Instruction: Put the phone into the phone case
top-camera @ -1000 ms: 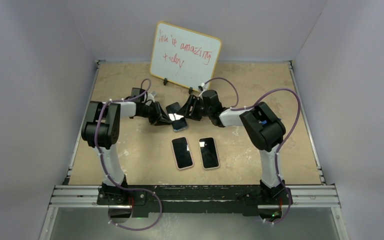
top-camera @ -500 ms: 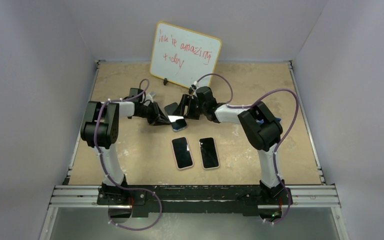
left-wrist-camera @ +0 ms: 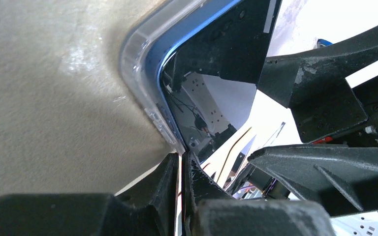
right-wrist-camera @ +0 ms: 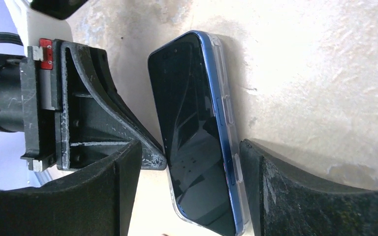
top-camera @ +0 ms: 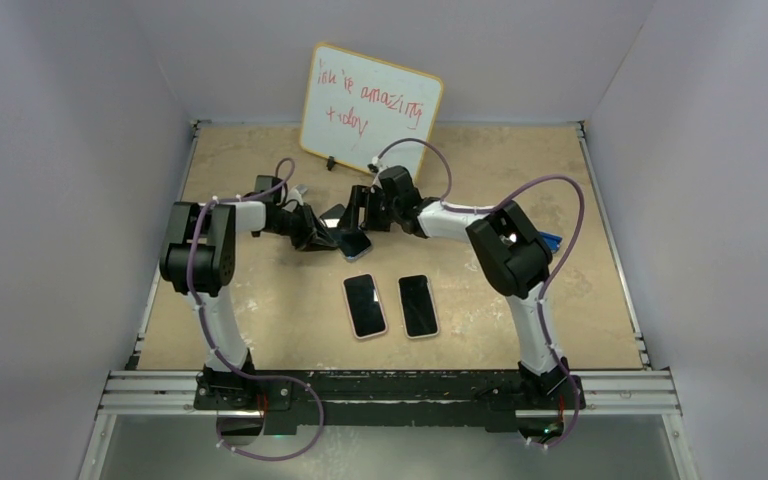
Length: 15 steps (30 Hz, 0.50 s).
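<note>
phone (right-wrist-camera: 192, 137) in clear case (left-wrist-camera: 137, 69), whiteboard (top-camera: 370, 108) at 12, spare phones (top-camera: 365, 305) at 6; your left gripper (left-wrist-camera: 180, 161) clenched at case edge, right gripper (right-wrist-camera: 189, 157) spread wide straddling it, both reaching low

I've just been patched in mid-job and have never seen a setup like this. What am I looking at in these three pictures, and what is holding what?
These are two robot arms bolted at the near edge of a table, each ending in a two-finger gripper. The overhead picture looks down from behind them. The other two come from a camera on each wrist. A whiteboard leans at the back. Two other phones lie flat in front. Between the arms is a blue-edged phone sitting in a clear case. The left gripper is shut, its tips at the case's edge; I cannot tell whether it pinches it. The right gripper is open, with a finger on either side of the phone.
</note>
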Tool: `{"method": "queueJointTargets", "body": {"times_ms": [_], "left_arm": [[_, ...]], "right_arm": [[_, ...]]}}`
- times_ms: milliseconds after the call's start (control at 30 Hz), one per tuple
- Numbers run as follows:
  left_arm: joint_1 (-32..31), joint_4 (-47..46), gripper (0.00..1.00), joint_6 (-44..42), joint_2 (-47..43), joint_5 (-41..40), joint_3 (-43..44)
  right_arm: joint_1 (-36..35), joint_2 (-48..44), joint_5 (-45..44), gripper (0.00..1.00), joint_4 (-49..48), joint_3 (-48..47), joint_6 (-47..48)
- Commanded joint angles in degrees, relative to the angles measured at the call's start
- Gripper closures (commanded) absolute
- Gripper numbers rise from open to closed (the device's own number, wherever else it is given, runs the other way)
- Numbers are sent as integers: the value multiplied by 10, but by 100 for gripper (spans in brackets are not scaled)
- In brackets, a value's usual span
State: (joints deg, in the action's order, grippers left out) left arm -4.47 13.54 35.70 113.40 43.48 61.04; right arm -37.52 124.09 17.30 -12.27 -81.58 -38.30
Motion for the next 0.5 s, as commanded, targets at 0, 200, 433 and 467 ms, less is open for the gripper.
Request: {"method": "queueJointTargets", "body": {"times_ms": [0,200,433,467], "left_arm": [[13,31,93,-44,31,-104,3],[14,40,94,-42,24,-109,3],[16,72,93,-52,10,-137,13],[16,76,93,-54,7,-143,13]], "right_arm": [[-9,46,156,28,-35,4,-44],[-7,51,262,33,-224,36,-166],[-1,37,283,29,-273,62,-198],[-1,36,285,30,-271,63,-196]]}}
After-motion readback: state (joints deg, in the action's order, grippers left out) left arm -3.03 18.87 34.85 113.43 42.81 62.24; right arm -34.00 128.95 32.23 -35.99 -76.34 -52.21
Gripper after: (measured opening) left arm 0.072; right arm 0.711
